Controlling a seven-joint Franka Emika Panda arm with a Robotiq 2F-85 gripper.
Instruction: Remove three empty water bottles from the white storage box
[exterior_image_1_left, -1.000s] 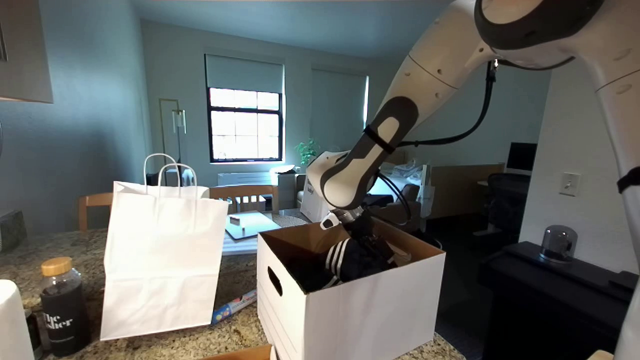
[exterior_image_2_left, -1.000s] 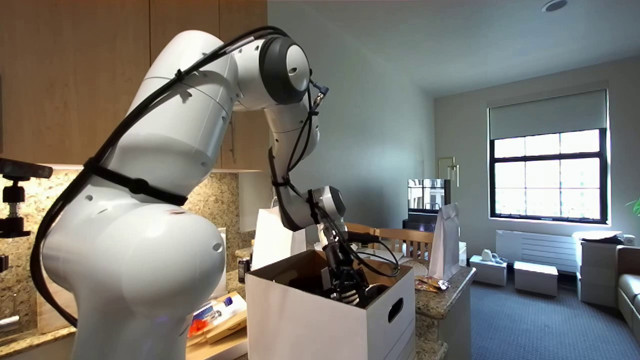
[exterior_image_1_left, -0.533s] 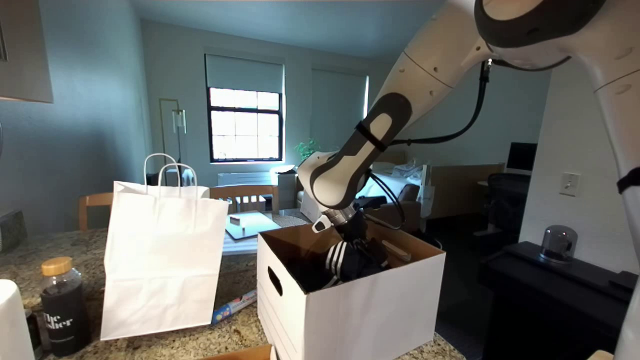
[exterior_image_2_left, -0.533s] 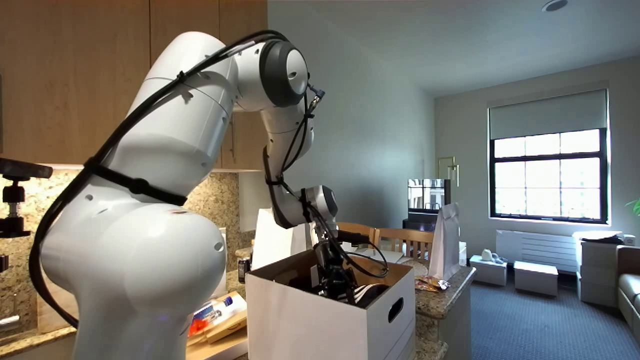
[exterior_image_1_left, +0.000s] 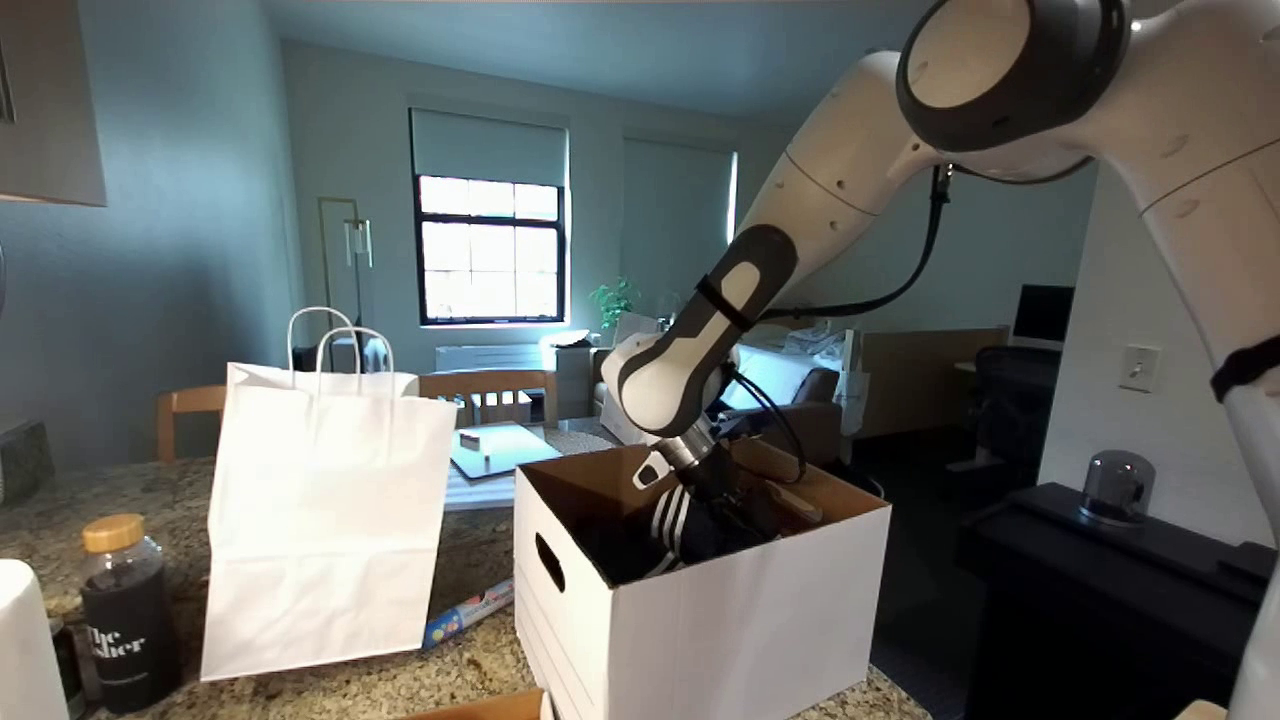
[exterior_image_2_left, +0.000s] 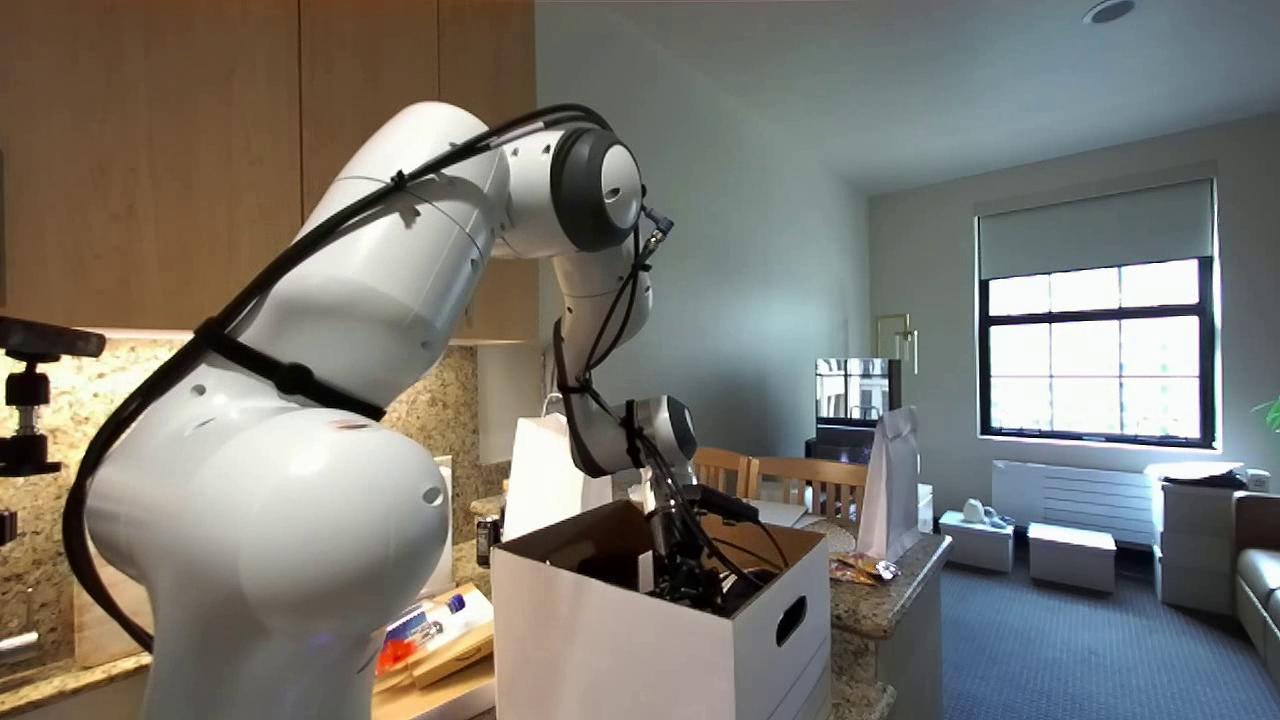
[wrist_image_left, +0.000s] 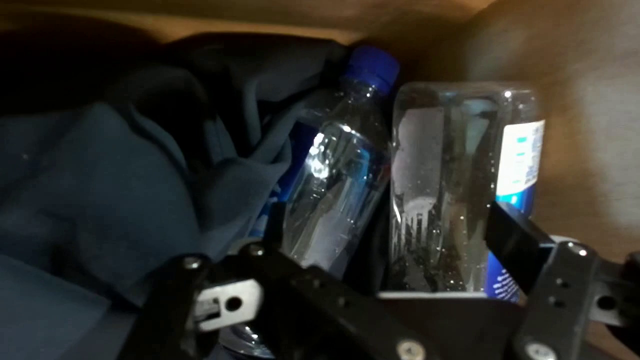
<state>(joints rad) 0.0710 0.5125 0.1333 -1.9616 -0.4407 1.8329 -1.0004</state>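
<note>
window (exterior_image_2_left: 1095, 345): bright | shade (exterior_image_2_left: 1095, 232): partly lowered | floor (exterior_image_2_left: 1050, 630): blue | cabinets (exterior_image_2_left: 150, 170): wooden

In the wrist view, left to right, we see cloth (wrist_image_left: 115, 185), one water bottle (wrist_image_left: 332, 190) and another water bottle (wrist_image_left: 447, 190). All are inside the storage box (exterior_image_1_left: 740, 630).

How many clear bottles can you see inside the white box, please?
2 in the wrist view: a blue-capped bottle beside dark cloth, a squarish bottle right of it. Others may be hidden.
</note>
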